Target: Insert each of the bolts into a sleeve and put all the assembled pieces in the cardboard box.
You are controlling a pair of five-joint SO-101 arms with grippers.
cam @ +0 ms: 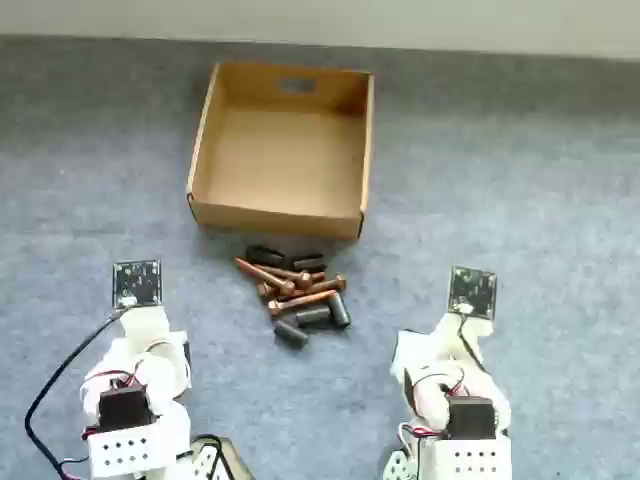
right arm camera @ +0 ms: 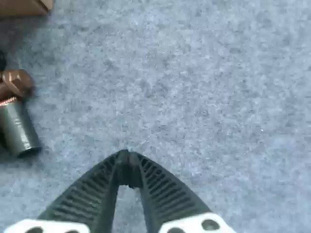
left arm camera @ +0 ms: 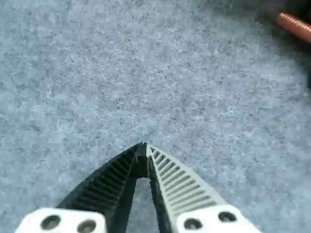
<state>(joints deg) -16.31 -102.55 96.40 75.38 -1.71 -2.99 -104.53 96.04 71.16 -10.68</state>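
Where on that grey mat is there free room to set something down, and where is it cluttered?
The mat is bare on both sides of the cardboard box, and the box is empty. Bare too in front of the left claw and right claw. Crowded: the heap of bolts and sleeves by the box's near wall.

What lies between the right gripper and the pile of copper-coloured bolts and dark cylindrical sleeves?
Bare grey carpet. The right wrist view shows it running from the shut right gripper to the nearest dark cylindrical sleeve and copper-coloured bolt head.
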